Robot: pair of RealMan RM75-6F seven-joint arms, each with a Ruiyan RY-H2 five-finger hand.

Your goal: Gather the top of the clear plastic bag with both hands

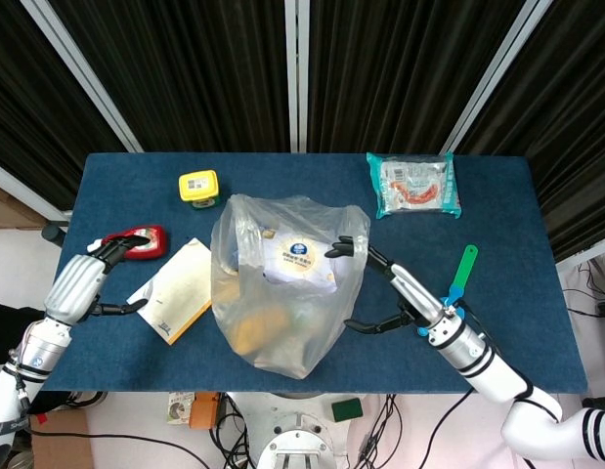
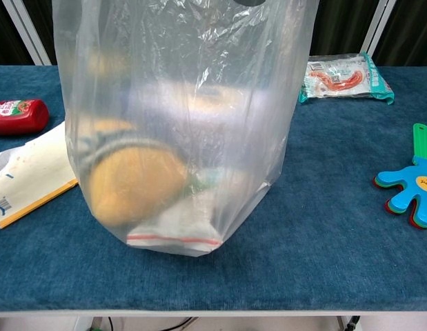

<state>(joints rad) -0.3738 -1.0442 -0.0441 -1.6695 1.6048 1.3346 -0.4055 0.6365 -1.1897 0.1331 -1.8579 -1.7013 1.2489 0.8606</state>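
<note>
The clear plastic bag (image 1: 287,288) is stood upright at the middle of the blue table (image 1: 517,244), close to its near edge, and most of the chest view is filled by it. It is judged to be thin, soft and slippery film that will crumple and slide under the fingers, while the load inside, a rounded yellow-orange item (image 2: 134,183) low down and a white labelled packet (image 1: 300,262) higher up, should weigh the base down and keep it from being dragged. The loose open rim at the top is judged the right place to be taken hold of, from both sides, well above the contents.

The right hand (image 1: 380,288) is held open with its fingers spread, right at the bag's right flank; the upper fingertip is seen at the film near the rim, though contact cannot be confirmed. Nothing is gripped by it.

The left hand (image 1: 87,278) is kept well apart from the bag, near the table's left edge beside a red bottle (image 1: 136,241), held open and holding nothing.
</note>
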